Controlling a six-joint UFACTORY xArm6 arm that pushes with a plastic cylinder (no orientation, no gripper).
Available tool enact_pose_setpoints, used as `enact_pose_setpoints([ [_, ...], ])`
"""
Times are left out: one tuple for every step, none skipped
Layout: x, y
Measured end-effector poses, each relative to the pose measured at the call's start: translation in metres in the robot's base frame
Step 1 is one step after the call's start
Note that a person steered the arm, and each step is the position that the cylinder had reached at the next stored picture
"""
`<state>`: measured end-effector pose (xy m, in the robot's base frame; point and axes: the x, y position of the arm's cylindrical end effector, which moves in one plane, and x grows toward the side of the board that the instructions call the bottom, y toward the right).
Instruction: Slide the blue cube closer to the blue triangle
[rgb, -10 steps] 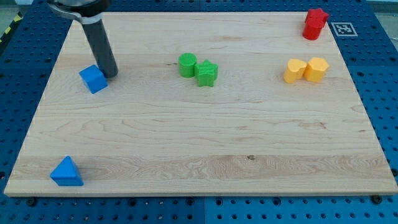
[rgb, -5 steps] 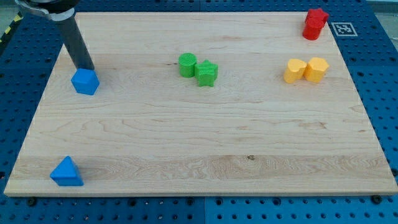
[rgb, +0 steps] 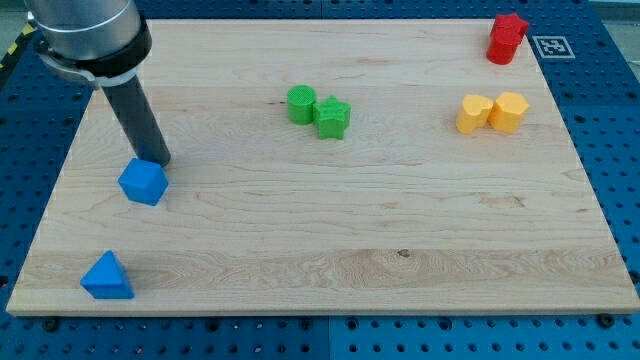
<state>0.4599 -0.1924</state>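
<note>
The blue cube (rgb: 143, 183) sits on the wooden board near its left side, about halfway down. My tip (rgb: 158, 161) touches the cube's upper right edge, on the side toward the view's top. The dark rod rises from there to the view's upper left. The blue triangle (rgb: 107, 276) lies near the board's bottom left corner, below the cube and a little to the left, with a gap of bare wood between them.
Two green blocks (rgb: 318, 110) touch each other at upper centre. Two yellow blocks (rgb: 491, 112) sit side by side at the upper right. Two red blocks stand at the top right corner. The board's left edge (rgb: 62, 170) runs close to the cube.
The blue cube has slid toward the view's bottom, closer to the blue triangle, after first shifting left. My tip moved left, then down behind it. The other blocks have not moved.
</note>
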Motion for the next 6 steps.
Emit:
enact_pose_setpoints([
  [0.01, 0.0],
  [0.022, 0.0],
  [0.031, 0.0],
  [0.041, 0.0],
  [0.05, 0.0],
  [0.061, 0.0],
])
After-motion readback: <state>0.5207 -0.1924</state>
